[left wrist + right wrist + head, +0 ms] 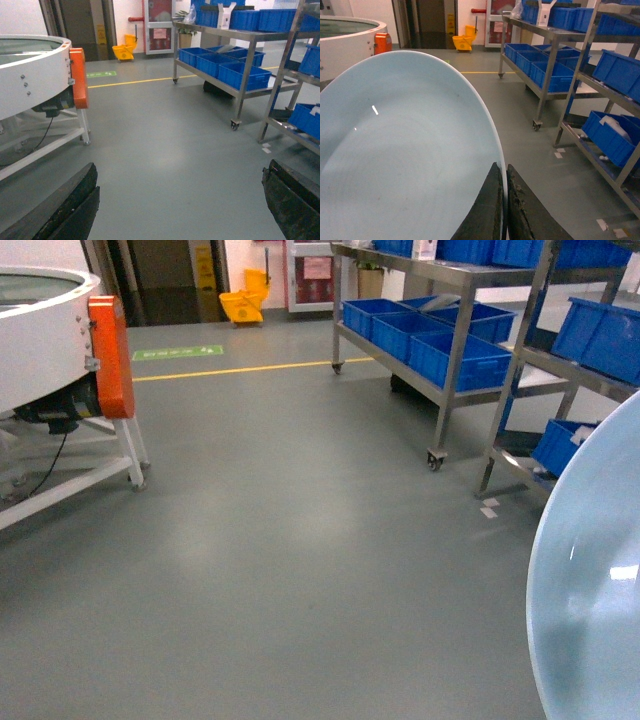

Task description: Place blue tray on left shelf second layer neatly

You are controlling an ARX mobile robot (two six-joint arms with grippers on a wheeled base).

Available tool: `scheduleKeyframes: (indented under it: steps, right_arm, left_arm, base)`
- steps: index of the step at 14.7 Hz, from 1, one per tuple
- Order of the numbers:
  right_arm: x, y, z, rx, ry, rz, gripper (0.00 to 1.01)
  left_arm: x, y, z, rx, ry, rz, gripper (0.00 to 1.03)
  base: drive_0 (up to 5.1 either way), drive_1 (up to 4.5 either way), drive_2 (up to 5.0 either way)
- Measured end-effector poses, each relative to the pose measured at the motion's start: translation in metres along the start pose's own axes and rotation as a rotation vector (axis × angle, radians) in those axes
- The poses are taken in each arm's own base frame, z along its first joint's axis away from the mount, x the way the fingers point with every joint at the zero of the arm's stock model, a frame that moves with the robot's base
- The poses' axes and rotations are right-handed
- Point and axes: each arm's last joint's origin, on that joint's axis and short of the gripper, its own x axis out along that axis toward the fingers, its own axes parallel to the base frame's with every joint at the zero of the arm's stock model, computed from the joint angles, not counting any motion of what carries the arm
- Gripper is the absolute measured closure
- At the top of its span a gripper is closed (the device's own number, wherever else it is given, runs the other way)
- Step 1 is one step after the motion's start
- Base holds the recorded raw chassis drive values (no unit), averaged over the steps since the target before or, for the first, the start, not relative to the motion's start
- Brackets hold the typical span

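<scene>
Pale sky-blue tray [405, 160], dark-blue crates [460, 358], grey floor [300, 540], yellow mop bucket [243, 306].

Even, bright overhead light is filling the room, leaving soft pale patches shining on the grey floor [300, 540]. Small white glints are showing on the glossy blue tray [405, 150], which is looming large and soft in the head view. The near pincer fingers [65, 210] are appearing dark and blurred.
</scene>
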Motion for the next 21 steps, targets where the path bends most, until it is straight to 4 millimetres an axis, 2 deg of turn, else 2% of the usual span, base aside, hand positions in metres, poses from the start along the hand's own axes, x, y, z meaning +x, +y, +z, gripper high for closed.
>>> scheduleKeyframes:
  steps: [12,21]
  right_arm:
    - [0.0000,0.0000,0.0004,-0.001,-0.005,0.000,0.99]
    - [0.0000,0.0000,0.0001,0.000,-0.002,0.000,0.99]
  left_arm:
    - [0.0000,0.0000,0.0003,0.000,-0.003,0.000,0.05]
    - [0.0000,0.0002,0.0001,0.000,-0.001,0.002,0.05]
  base:
    - [0.0,4.16,-4.2]
    - [-1.8,2.40,-6.0]
